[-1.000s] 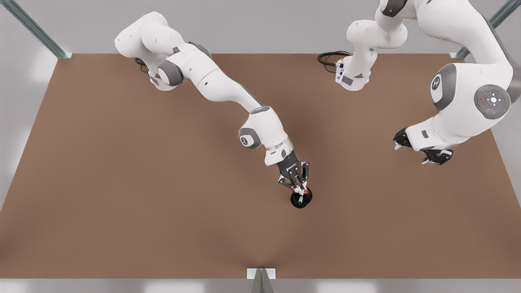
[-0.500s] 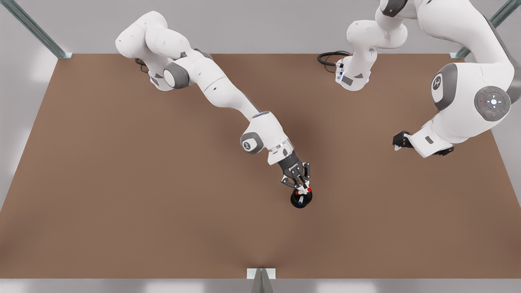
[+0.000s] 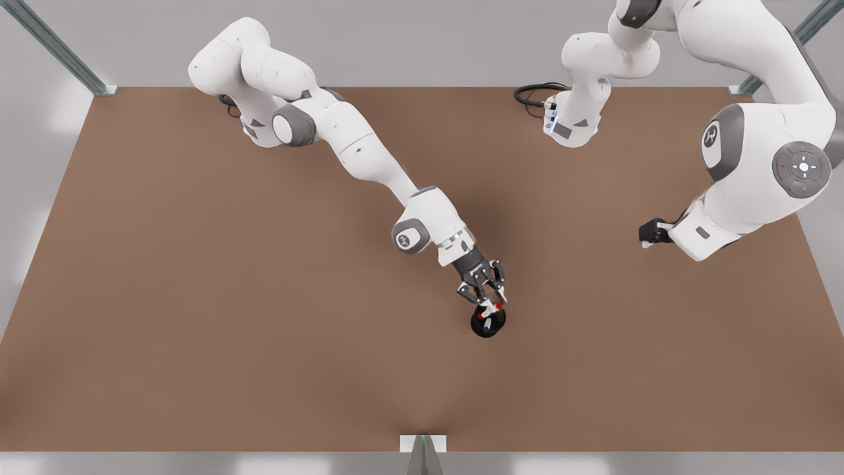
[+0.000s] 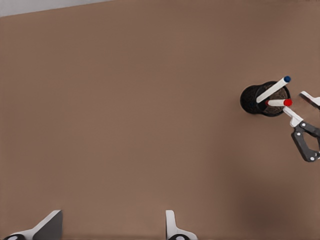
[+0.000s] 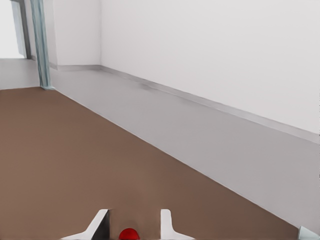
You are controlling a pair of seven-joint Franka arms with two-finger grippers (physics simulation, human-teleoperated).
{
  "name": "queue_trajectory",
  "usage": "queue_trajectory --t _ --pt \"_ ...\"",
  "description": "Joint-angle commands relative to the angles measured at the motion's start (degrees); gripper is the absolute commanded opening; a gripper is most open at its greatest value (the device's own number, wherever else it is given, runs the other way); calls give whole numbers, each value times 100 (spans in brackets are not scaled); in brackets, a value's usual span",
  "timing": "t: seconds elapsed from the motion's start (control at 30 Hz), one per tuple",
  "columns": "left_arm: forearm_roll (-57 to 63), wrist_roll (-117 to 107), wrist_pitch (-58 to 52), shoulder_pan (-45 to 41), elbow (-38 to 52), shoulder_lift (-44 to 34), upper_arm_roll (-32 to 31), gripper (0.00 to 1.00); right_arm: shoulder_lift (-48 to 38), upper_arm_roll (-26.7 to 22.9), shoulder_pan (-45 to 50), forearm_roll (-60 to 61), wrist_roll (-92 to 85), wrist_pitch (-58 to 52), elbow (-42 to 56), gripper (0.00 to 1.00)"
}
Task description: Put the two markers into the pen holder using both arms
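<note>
Red-capped marker (image 4: 278, 102), blue-capped marker (image 4: 272, 89), black holder (image 4: 250, 100)

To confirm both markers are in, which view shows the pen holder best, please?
The left wrist view: pen holder unobstructed, blue marker and red marker leaning inside. In the front view the right gripper overlaps it; the right wrist view catches the red cap.

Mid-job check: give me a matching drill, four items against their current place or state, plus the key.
1. white marker with red cap
2. white marker with dark blue cap
3. right gripper
4. left gripper

a. open, just over the black mesh pen holder
b. open, far from the holder, waiting
c. in the holder, cap between open fingertips
d. in the holder, leaning clear of the fingertips

Pairs: 1-c, 2-d, 3-a, 4-b
</note>
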Motion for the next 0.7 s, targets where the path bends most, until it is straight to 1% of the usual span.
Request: queue_trajectory --t 0.0,0.07,0.1,0.13,0.17,0.2,0.23,0.27,0.3,0.33,0.37,0.4,0.43,0.47,0.5,0.53,0.6,0.63,0.67 --pt "2 -571 -1 -3 3 -7 1 100 -52 -19 38 6 166 -162 4 100" --pt "2 -580 -10 -3 3 -15 1 100 -306 25 65 110 149 -328 -31 100" --pt "2 -571 -19 -12 3 -15 1 100 -798 43 83 331 96 -1434 -49 100" --pt "-7 -536 -10 -12 3 -15 -8 100 -1563 288 -58 348 -88 -2727 -215 100" --pt "2 -536 8 -65 3 -7 -8 100 -2389 693 -268 418 -825 -4027 -576 100" --pt "-7 -536 -1 -56 3 -7 -17 100 -3180 957 -708 1173 -1055 -5748 -603 100" --pt "-24 -536 -10 -65 3 -7 -17 100 -3848 957 -1314 1623 -1292 -7744 -603 100" --pt "-24 -536 -10 -65 -6 -7 -17 100 -4129 948 -1814 1640 -1651 -8816 -611 100" --pt "-85 -378 -10 -65 -6 2 -17 100 -4420 1080 -2562 1728 -2495 -9258 -839 100" --pt "-130 -307 -19 -74 3 2 -17 100 -4850 1212 -3160 2035 -2778 -9329 -1541 100" --pt "-139 -299 -36 -161 21 -7 -26 100 -5992 2361 -4301 1826 -2796 -8856 -3263 100" --pt "-138 -264 -62 -223 29 2 -26 100 -6775 2750 -4567 1184 -2716 -8161 -4564 100" --pt "-147 -44 -89 -223 38 2 -26 100 -6741 2741 -4602 1175 -2725 -7906 -4935 100" --pt "-139 35 -247 -223 38 2 -26 100 -7109 2768 -4760 1183 -3014 -7896 -5269 100" --pt "-139 35 -273 -223 38 2 -26 100 -7320 2645 -4725 1192 -3789 -7334 -5998 99" --pt "-130 35 -273 -223 38 64 -26 100 -7400 2451 -4505 1192 -3815 -7334 -6105 99" --pt "-121 35 -273 -232 38 81 -17 100 -7294 2363 -4435 1192 -3868 -7378 -5947 99" --pt "-121 36 -273 -232 38 108 -17 100 -7094 2346 -4426 1210 -3868 -7308 -5613 100" --pt "-121 35 -273 -241 38 116 -26 100 -7057 2389 -4391 1289 -3842 -7308 -5569 100"
